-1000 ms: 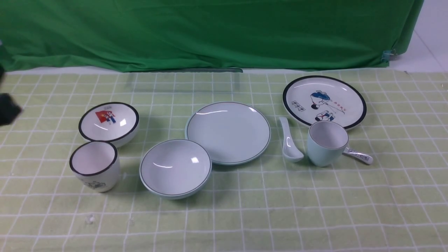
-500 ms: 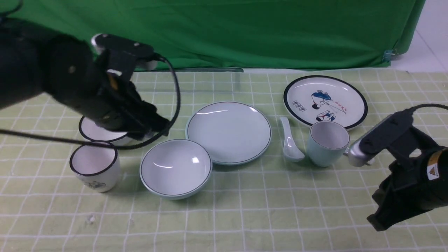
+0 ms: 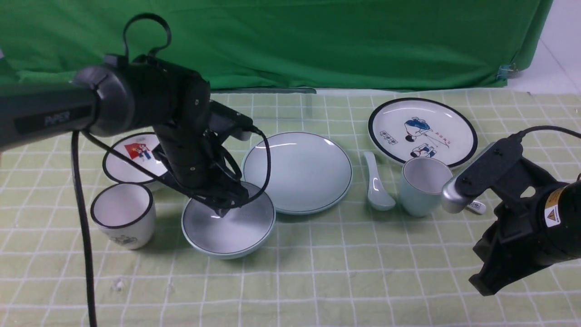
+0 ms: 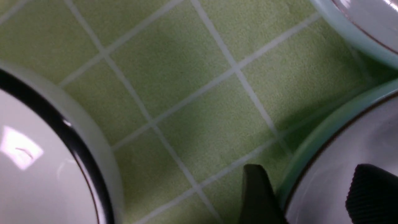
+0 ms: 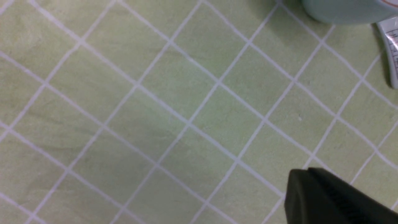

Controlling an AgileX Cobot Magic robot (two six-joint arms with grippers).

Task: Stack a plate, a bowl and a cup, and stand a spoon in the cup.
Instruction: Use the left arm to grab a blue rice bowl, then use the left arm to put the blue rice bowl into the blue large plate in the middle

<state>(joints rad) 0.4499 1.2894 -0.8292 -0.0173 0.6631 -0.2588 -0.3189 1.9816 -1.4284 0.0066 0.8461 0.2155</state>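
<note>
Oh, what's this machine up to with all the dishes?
It is meant to stack a plate, bowl and cup, with a spoon in the cup. The left gripper is open at the rim of the plain pale bowl, one finger on each side of its wall, apparently about to grip it. The right gripper is shut, near the plain cup. Nothing is stacked yet: the plain plate and plain spoon lie separately on the checked cloth.

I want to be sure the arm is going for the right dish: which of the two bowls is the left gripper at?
The plain pale blue-green bowl with the thin rim line; the other bowl has a thick black rim and a red picture.
</note>
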